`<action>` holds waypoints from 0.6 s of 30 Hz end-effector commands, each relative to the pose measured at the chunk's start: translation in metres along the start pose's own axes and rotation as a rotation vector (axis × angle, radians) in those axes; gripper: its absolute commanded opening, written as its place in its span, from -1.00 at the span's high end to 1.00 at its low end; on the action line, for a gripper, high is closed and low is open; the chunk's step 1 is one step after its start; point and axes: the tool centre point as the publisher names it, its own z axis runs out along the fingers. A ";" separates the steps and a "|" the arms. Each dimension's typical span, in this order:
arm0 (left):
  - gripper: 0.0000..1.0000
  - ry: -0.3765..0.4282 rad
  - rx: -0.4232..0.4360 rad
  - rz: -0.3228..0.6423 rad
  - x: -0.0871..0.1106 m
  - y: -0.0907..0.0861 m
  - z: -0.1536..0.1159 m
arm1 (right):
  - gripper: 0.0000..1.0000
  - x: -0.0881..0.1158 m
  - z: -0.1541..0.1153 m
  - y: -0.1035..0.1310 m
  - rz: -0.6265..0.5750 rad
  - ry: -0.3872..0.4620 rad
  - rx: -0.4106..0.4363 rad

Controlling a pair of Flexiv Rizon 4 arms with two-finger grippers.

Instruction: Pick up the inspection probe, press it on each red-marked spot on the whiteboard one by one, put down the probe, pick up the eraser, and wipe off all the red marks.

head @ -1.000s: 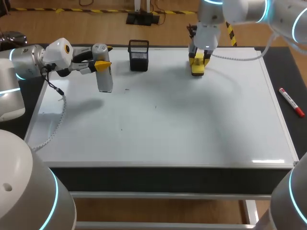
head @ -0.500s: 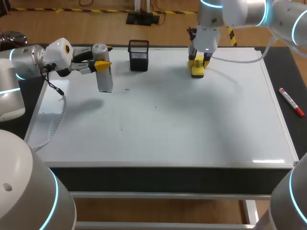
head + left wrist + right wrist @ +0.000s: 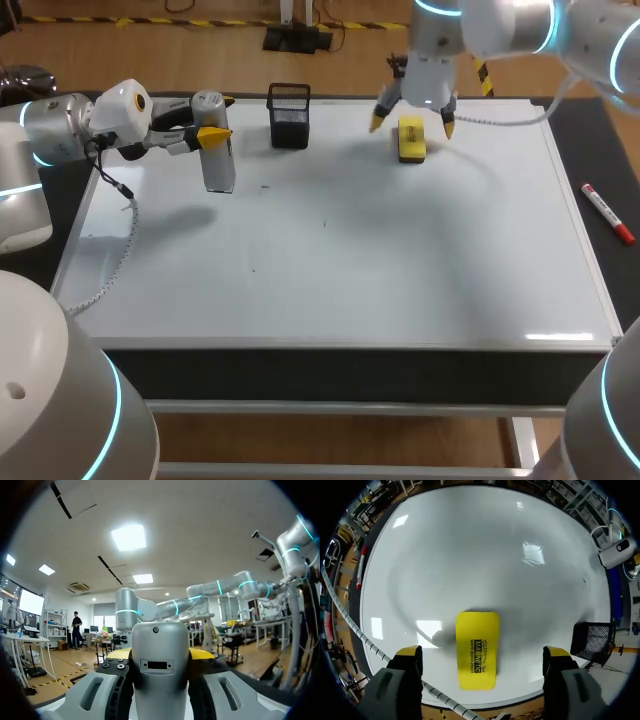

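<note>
**Lying flat on the board: the eraser under our open right gripper**

Our yellow eraser (image 3: 411,138) (image 3: 477,649) lies flat on the whiteboard (image 3: 380,260) (image 3: 470,555), near its far edge and a little right of the middle. Our right gripper (image 3: 411,125) (image 3: 482,653) hangs over it with its fingers spread wide. One yellow tip stands on each side of the eraser, and neither touches it.

Left of the eraser, also at the far edge, stands a black mesh basket (image 3: 289,115) (image 3: 592,640). Further left, our left gripper (image 3: 218,117) (image 3: 160,653) is clamped on the probe (image 3: 217,150) (image 3: 160,670), a grey cylinder held upright with its lower end in the air above the board.

The board's surface is white and glossy, with a few tiny dark specks (image 3: 323,222) near its middle. A red marker (image 3: 607,213) (image 3: 361,570) lies on the dark table (image 3: 590,140), just off the board's right edge. A white coiled cable (image 3: 125,235) trails from our left arm across the board's left side.

The head view shows both arms at once. The right wrist view shows that the eraser lies apart from both of its fingers. The left wrist view shows the probe's grey body gripped from two sides by the yellow tips.
</note>
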 end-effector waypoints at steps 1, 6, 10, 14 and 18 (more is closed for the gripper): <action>1.00 0.001 0.000 0.000 0.000 -0.001 0.000 | -1.00 0.015 -0.023 0.017 0.088 -0.085 0.034; 1.00 0.001 0.000 0.000 0.000 -0.001 0.000 | -1.00 0.020 -0.051 0.019 0.398 -0.275 -0.082; 1.00 0.001 0.000 0.000 0.000 -0.001 0.000 | -1.00 0.019 -0.075 0.021 0.501 -0.287 -0.136; 1.00 0.001 0.000 0.000 0.000 -0.001 0.000 | -1.00 0.023 -0.101 0.019 0.661 -0.281 -0.189; 1.00 0.001 0.000 0.000 0.000 -0.001 0.000 | -1.00 0.028 -0.129 0.019 0.761 -0.307 -0.191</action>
